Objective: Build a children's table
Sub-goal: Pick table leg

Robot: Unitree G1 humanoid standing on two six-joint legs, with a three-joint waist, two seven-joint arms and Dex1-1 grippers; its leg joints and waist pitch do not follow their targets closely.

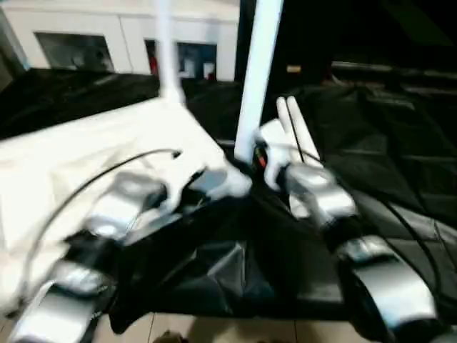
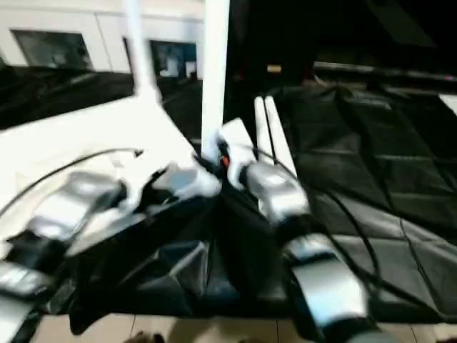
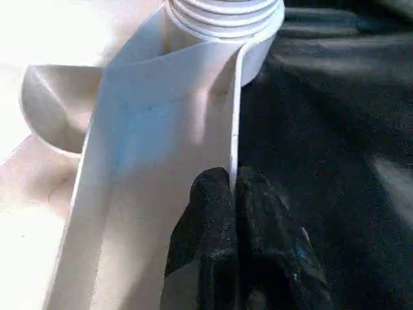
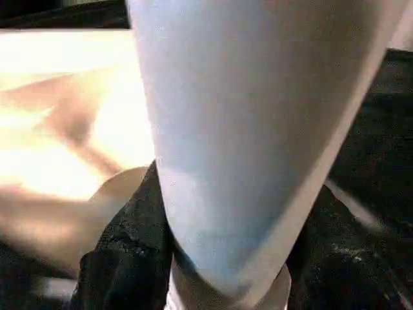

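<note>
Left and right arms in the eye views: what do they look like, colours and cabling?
Both forearms are silver shells split by black joint bands: left arm, right arm. Thin black cables loop along each. Red mark near the right wrist. Left end effector has black textured fingers.

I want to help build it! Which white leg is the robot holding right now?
The near upright leg, standing at the tabletop corner by the grippers. The right gripper grips it. The far upright leg and two legs lying on the black cloth are untouched.

Support surface: black quilted mat (image 2: 385,186), wrinkled near the front edge, over pale floor tiles (image 1: 235,330). On it: 1 white tabletop (image 1: 86,161), underside up; 2 loose white legs (image 2: 270,136) lying side by side, just beside the tabletop's corner.
</note>
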